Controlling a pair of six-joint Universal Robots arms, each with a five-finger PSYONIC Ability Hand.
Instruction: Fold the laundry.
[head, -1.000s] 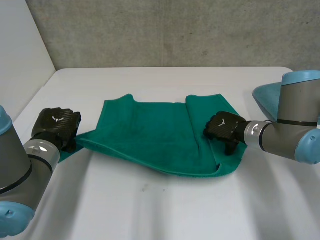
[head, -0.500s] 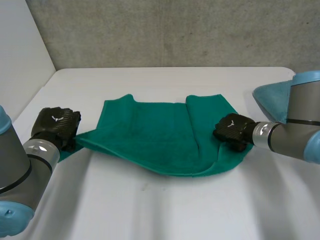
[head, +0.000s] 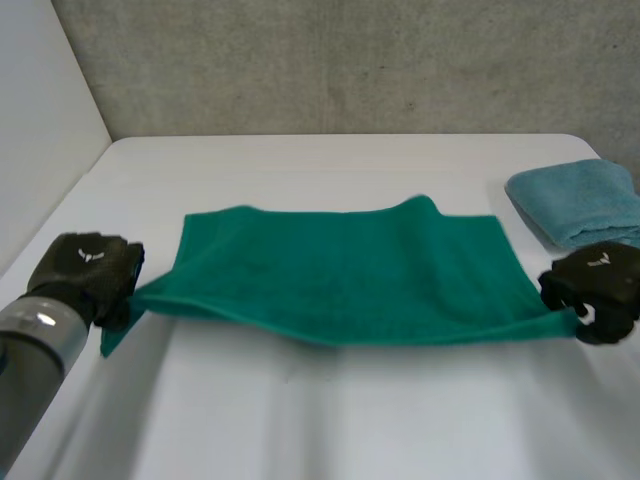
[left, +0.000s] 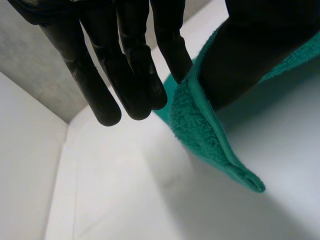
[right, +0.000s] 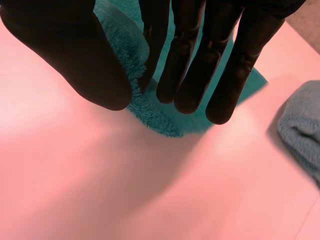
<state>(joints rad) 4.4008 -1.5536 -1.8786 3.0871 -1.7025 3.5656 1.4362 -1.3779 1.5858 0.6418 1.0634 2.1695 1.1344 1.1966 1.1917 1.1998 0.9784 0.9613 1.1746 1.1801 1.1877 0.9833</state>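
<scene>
My left hand (head: 88, 272) pinches near left corner of green towel (head: 340, 275), thumb against fingers; right hand (head: 598, 285) pinches near right corner likewise. Towel stretched between them — long axis side to side, near edge lifted off table (head: 300, 165). I'd carry both corners away from me — together.

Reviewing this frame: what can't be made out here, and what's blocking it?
- Head view: how the left hand and right hand grip the green towel is hidden by the hands' own backs.
- Left wrist view: the pinch point on the towel is covered by the thumb.
- Head view: the blue towel is cut off by the frame edge.
- Head view: whether the green towel's far edge touches the table cannot be told.
</scene>
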